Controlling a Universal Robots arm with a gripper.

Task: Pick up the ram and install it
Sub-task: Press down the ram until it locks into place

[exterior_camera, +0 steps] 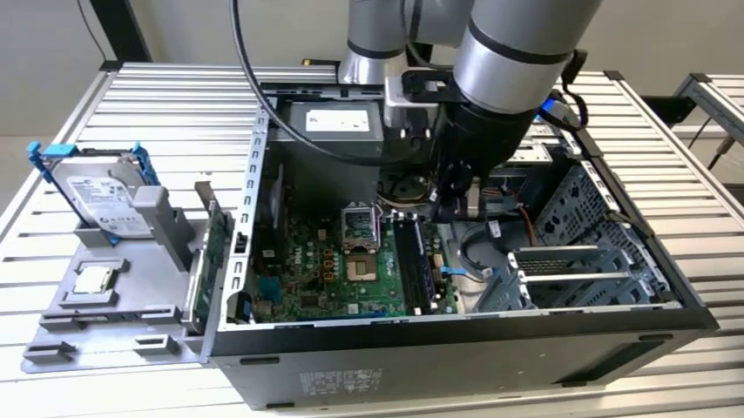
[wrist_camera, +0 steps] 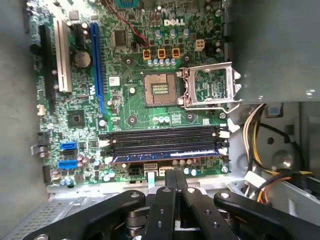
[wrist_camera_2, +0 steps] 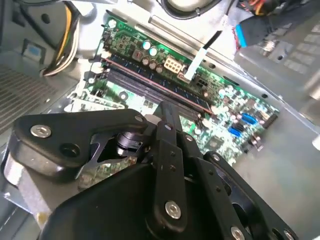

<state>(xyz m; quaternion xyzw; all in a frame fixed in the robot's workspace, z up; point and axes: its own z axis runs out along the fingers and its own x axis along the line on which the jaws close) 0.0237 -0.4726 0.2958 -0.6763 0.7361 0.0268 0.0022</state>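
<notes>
One ram [wrist_camera: 167, 156] lay seated in its slot; our gripper [wrist_camera: 170, 182] hovered just above with fingers pressed together, empty. Judging installation essentially finished.

my claw [wrist_camera: 175, 187] is matte black with silver screws. the motherboard [wrist_camera: 135, 75] is green, its memory slots [wrist_camera: 165, 140] black, the ram [wrist_camera: 165, 156] dark blue-edged. the hard drive [exterior_camera: 104, 205] is silver in a blue bracket [exterior_camera: 47, 161].

We see a slatted metal table [exterior_camera: 174, 87]; the open computer case [exterior_camera: 465, 348] sits centrally, a grey tray [exterior_camera: 117, 305] at nine o'clock.
</notes>
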